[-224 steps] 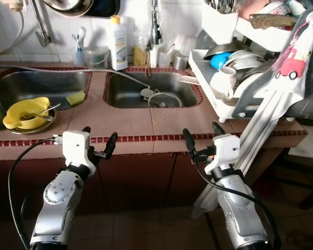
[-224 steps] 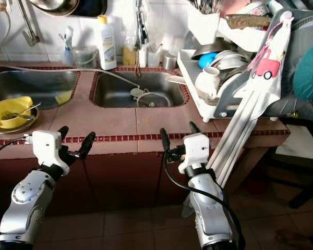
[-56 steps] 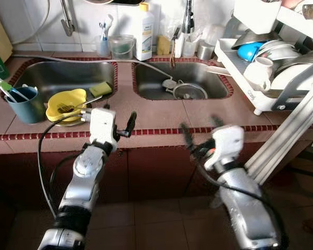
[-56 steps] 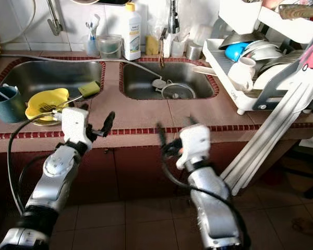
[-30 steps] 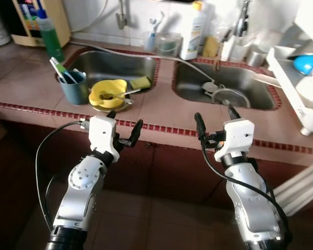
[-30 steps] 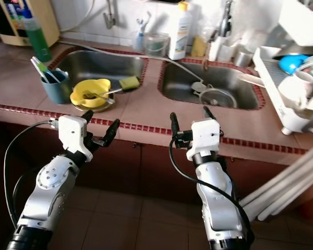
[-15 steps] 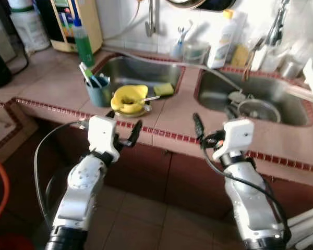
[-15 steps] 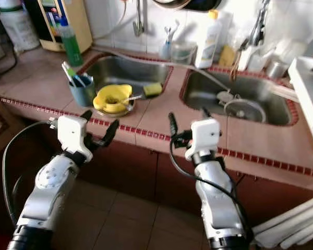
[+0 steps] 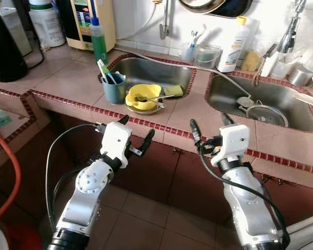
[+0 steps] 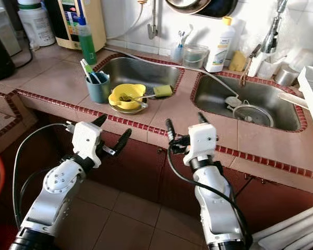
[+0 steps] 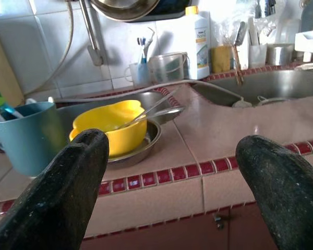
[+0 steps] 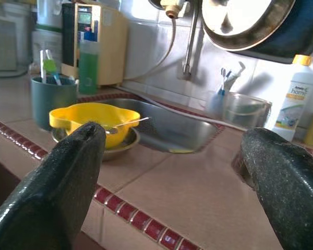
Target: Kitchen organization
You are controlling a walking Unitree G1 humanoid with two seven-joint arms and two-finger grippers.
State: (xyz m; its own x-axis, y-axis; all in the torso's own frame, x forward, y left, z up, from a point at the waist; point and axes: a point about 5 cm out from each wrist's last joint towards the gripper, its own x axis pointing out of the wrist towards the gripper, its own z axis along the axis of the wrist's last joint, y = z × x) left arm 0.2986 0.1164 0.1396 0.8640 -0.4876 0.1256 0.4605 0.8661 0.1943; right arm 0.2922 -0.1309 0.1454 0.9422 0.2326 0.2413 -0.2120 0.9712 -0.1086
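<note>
The view has swung leftward along the bench (image 9: pixel 68 78); the yellow bowl (image 9: pixel 142 96) sits beside the left sink (image 9: pixel 148 73). Left end effector (image 9: pixel 135 134) and right end effector (image 9: pixel 208 130) hover before it, both released.

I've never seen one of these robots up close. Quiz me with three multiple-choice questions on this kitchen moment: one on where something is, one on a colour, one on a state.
1. Where does the yellow bowl sit?
A. on a metal plate on the counter beside the teal cup
B. inside the right sink
C. on the floor

2. What colour is the liquid in the tall bottle by the wall?
A. red
B. green
C. clear

3. How are the two grippers?
A. both open and holding nothing
B. both shut on a sponge
C. one clamped on the cup

Answers:
1 A, the bowl rests on the metal plate next to the teal cup.
2 B, the bottle is green.
3 A, the left gripper and right gripper have spread fingers with nothing between them.
</note>
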